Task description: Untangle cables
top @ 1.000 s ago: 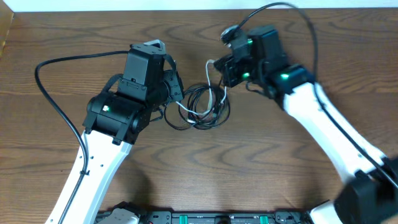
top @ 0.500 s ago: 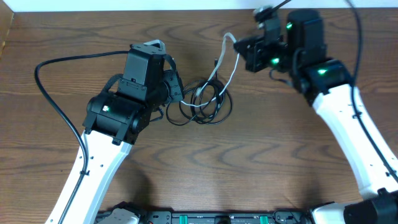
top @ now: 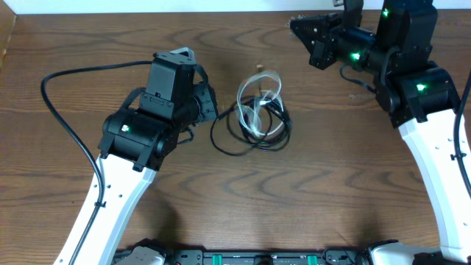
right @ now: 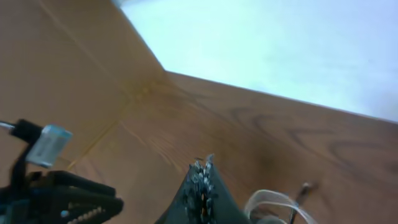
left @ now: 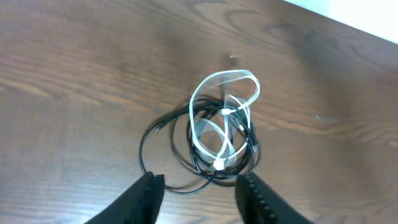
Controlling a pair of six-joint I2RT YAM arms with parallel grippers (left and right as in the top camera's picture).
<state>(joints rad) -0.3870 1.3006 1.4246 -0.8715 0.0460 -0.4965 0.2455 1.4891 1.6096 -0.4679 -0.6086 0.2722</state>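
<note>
The cables lie in one tangled heap mid-table. The white cable [top: 268, 74] [left: 231, 74] forms a bright loop on top of the thin black cable [top: 223, 144] [left: 142, 148], whose coils spread left and below. My left gripper [top: 215, 108] [left: 199, 190] is open just left of the heap; the black loop's near edge lies on the table just ahead of its fingertips. My right gripper [top: 294, 26] [right: 203, 174] is raised at the far right edge, shut, with nothing seen between its fingers. The white cable [right: 271, 200] shows just below it.
The left arm's own thick black cable [top: 55, 88] arcs over the table's left side. The table's far edge and a white wall [right: 280, 43] lie just beyond the right gripper. Bare wood surrounds the heap.
The right gripper rose and moved right toward the far edge; the white cable it was pulling has come free and fallen back on the heap. The left gripper has opened.
</note>
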